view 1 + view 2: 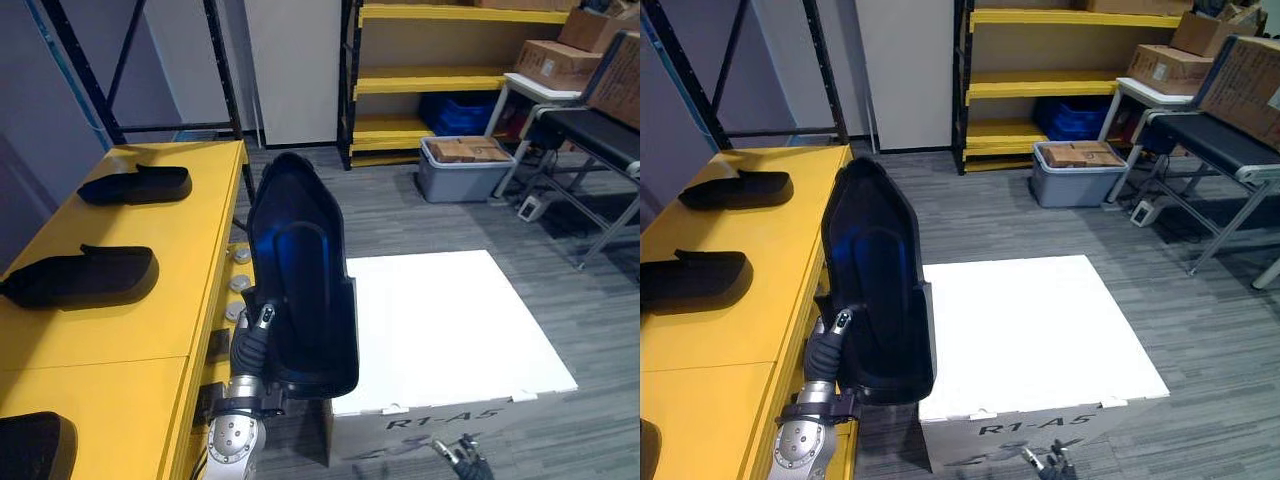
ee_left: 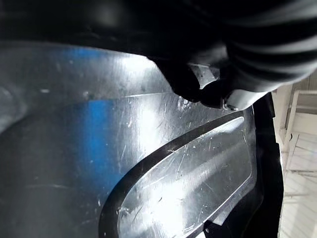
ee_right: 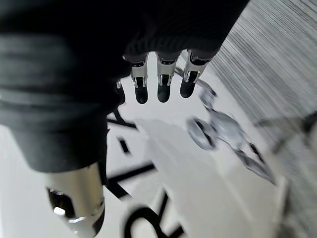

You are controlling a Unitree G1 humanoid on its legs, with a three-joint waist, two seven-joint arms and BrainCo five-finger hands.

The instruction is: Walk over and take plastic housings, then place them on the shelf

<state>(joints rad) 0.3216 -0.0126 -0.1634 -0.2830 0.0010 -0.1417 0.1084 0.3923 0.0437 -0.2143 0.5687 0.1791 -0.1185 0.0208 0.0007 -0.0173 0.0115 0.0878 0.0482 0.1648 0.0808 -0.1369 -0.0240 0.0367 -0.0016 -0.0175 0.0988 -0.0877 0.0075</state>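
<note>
1. beside the yellow shelf point(image 1: 150, 330), at its right edge, the left hand point(image 1: 252, 340) gripped one black plastic housing point(image 1: 300, 270). its thumb was curled onto the glossy inner face and the rest of its grip was hidden behind the shell.
2. that housing stood upright in the air, hollow side toward the head camera, between the yellow shelf and one white box point(image 1: 450, 330).
3. three more lay flat on the yellow shelf, well apart in a row: a far housing point(image 1: 135, 185), a middle housing point(image 1: 85, 277) and a near housing point(image 1: 30, 445) cut off by the frame edge. that made four housings in all.
4. the right hand point(image 1: 1050, 464) hung low by the near side of the white box, its fingers point(image 3: 161, 84) loose and slightly apart, holding nothing.
5. across the grey plank floor stood one yellow rack point(image 1: 430, 80) with three levels showing and one blue crate point(image 1: 470, 110) tucked under the middle level.
6. one grey tote point(image 1: 465, 175) sat on the floor just in front of the rack, with a cardboard box inside it.
</note>
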